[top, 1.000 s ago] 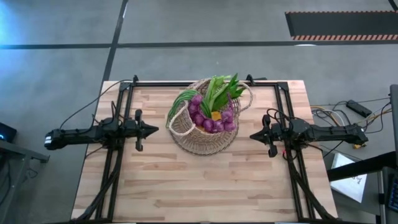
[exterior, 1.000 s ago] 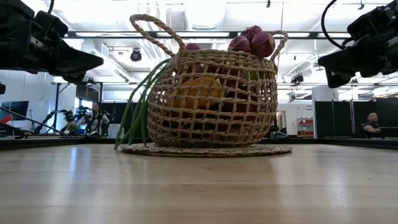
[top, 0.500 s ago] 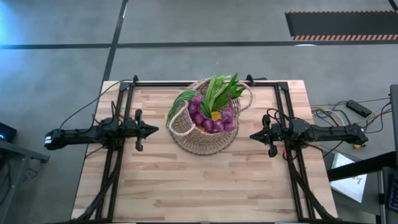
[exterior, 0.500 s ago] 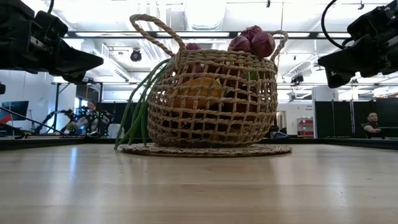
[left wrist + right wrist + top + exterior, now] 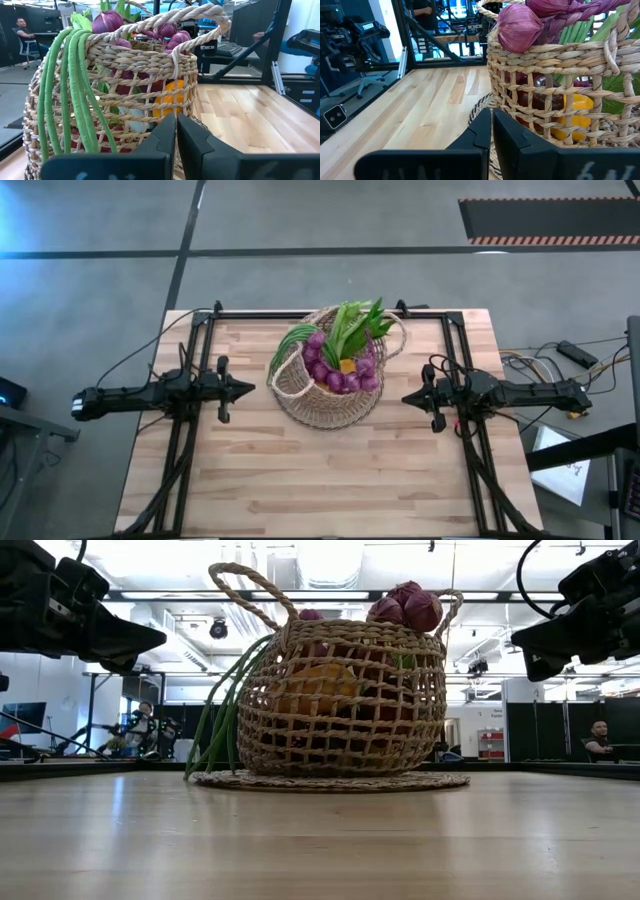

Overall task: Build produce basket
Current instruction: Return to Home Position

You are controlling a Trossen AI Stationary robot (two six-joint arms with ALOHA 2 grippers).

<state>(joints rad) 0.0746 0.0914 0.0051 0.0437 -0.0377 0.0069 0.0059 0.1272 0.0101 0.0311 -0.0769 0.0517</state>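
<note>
The round tan wicker basket (image 5: 330, 375) stands upright on a flat woven mat (image 5: 330, 781) at the table's far middle. It holds purple bulbs (image 5: 338, 372), a yellow-orange fruit (image 5: 347, 365) and green leaves (image 5: 355, 325); long green stalks (image 5: 222, 715) hang over its left rim. My left gripper (image 5: 250, 388) hovers shut and empty to the basket's left, pointing at it. My right gripper (image 5: 405, 397) hovers shut and empty to its right. The basket also shows in the left wrist view (image 5: 115, 90) and the right wrist view (image 5: 560, 95).
Black rails (image 5: 205, 340) run along the table's left, right and far sides. Bare wood (image 5: 320, 480) lies between the basket and the near edge. People sit in the room beyond the table (image 5: 140, 725).
</note>
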